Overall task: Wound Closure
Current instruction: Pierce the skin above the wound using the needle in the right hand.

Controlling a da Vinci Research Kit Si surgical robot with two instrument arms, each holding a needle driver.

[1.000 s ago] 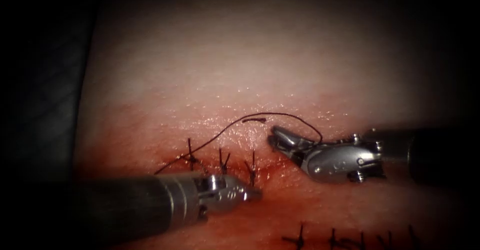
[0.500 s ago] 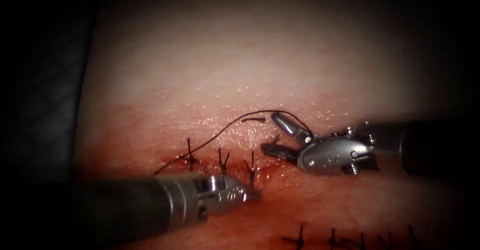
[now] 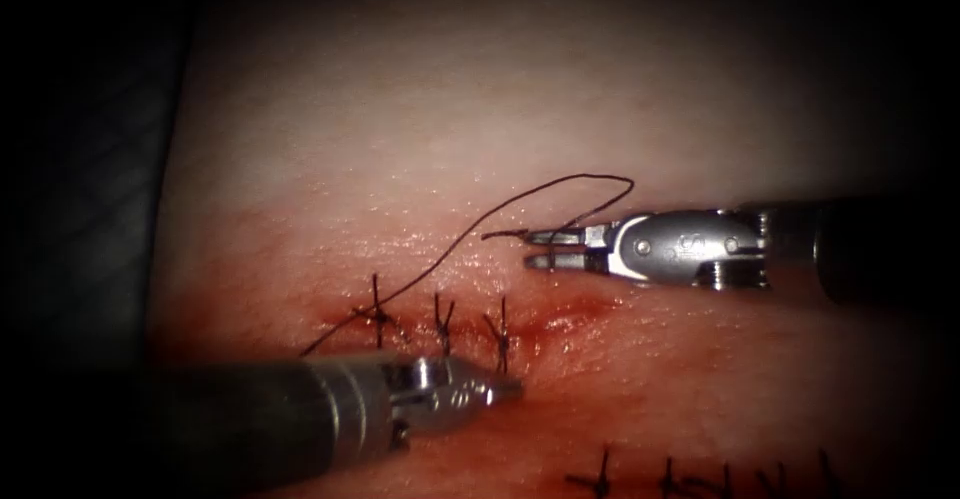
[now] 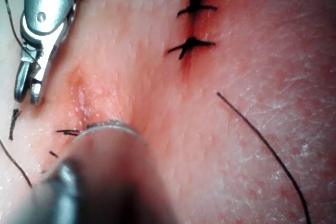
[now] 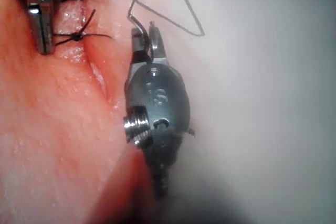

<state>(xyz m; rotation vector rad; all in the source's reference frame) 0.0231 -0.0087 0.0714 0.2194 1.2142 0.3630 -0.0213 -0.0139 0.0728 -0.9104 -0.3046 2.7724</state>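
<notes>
The tissue (image 3: pixel 480 129) carries a cut with three dark stitches (image 3: pixel 442 321); its unstitched part (image 3: pixel 575 311) lies to their right. My right tool (image 3: pixel 535 248) lies level above that part, jaws slightly parted, with the thread (image 3: pixel 560 183) across them close to its free end (image 3: pixel 495 234). The thread arcs up from the jaws, then runs down left past the first stitch. In the right wrist view the thread (image 5: pixel 173 17) meets the jaws (image 5: pixel 144 31). My left tool (image 3: pixel 505 387) rests shut just below the third stitch, with nothing seen between its jaws. I see no needle.
A second row of stitches (image 3: pixel 600 479) runs along the near edge of the endoscope view. Red fluid (image 3: pixel 560 334) wets the tissue around the cut. A loose strand of thread (image 4: pixel 262 145) lies on the tissue in the left wrist view.
The right tool's jaws stood open half a second ago; they have lifted, turned level and narrowed around the thread's end. The thread's loop has risen. The left tool has not moved.
</notes>
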